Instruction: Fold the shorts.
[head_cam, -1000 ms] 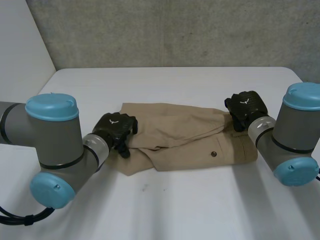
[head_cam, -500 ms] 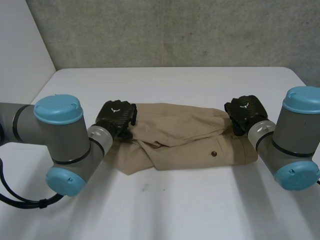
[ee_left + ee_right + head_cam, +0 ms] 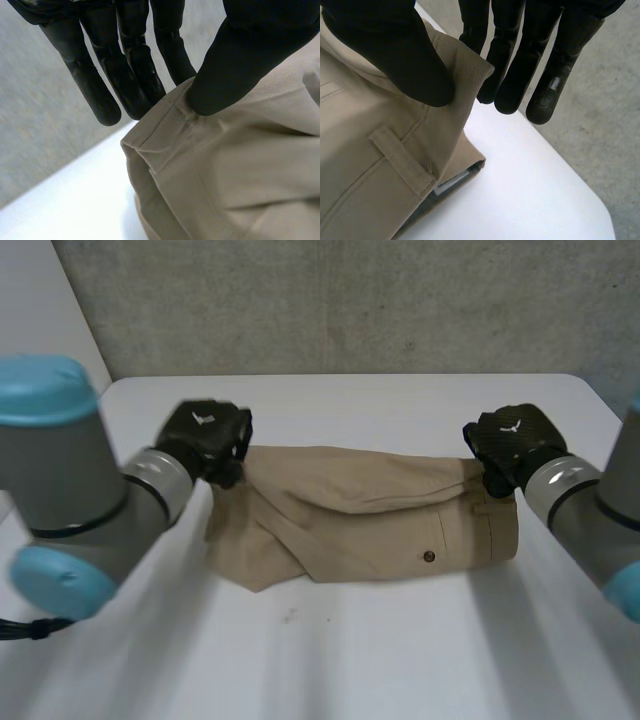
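While both hands hold its far corners, the shorts lie as a tan band across the centre of the frame on the white table.

Head view: the left hand is at the band's upper-left corner and the right hand at its upper-right corner. The cloth is already doubled, w/ an upper layer draped over the lower one. A button shows lower right on the cloth, prob. closing a pocket. That is the sole holder here, and its contents cannot be told. Judged stage: approx. midway, w/ one fold made, the far edge now gripped, and at least one more fold and a flattening left.

Left wrist view: the left hand's thumb presses onto a stitched hem of the shorts. Its straight fingers sit close together behind that hem, so the edge is pinched btwn thumb and fingers. The table lies beneath the hanging corner.

Right wrist view: the right hand's thumb bears on a corner of the waistband. Its straight fingers are together behind it, so this corner is also clamped. A belt loop lies on the shorts below the thumb. A label peeps from btwn the layers, next to the bare table.
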Motion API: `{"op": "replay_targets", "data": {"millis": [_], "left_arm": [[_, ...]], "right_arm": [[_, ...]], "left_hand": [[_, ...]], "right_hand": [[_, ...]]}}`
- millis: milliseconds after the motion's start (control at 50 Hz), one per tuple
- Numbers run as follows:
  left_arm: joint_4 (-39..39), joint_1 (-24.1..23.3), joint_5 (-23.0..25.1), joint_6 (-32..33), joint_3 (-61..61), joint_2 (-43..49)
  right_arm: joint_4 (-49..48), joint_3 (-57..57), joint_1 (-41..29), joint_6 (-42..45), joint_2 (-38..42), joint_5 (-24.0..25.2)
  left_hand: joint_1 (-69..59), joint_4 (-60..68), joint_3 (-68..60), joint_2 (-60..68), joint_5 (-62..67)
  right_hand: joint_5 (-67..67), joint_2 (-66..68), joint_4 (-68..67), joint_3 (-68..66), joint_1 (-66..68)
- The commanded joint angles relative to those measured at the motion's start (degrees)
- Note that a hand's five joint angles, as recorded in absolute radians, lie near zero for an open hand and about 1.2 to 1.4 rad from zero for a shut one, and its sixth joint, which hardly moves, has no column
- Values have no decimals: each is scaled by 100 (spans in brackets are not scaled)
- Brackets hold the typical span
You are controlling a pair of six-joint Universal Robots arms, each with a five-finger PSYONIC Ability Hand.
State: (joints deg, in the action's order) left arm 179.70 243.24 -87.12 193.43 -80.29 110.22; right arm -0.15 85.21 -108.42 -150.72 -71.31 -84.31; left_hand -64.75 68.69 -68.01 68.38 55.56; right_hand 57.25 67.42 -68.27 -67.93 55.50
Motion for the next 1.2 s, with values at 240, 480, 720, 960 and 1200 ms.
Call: {"op": "replay_targets", "data": {"millis": [240,480,720,960,1200], "left_arm": [[-1278,-180,168,-701,-628,-3559],[-1903,-189,424,-736,-1200,-5072],[-1737,-180,459,-701,-1858,-4696],[188,-101,441,-552,-1508,-1770],[522,-92,389,353,1065,1674]], "right_arm": [[2221,233,198,228,-2475,696],[3328,268,883,702,-3732,1232],[3215,918,1490,922,-3672,1936],[2258,946,1605,1169,-1433,1778],[1167,-267,919,896,863,583]], "left_hand": [[-1525,1131,-1199,1162,1444],[-1525,1131,-1199,1162,1444],[-1525,1131,-1199,1162,1444],[-1525,1131,-1199,1162,1444],[-1525,1131,-1199,1162,1444]], "right_hand": [[1275,1258,-1173,-1207,2450],[1275,1258,-1173,-1207,2450],[1275,1258,-1173,-1207,2450],[1275,1258,-1173,-1207,2450],[1275,1258,-1173,-1207,2450]]}}
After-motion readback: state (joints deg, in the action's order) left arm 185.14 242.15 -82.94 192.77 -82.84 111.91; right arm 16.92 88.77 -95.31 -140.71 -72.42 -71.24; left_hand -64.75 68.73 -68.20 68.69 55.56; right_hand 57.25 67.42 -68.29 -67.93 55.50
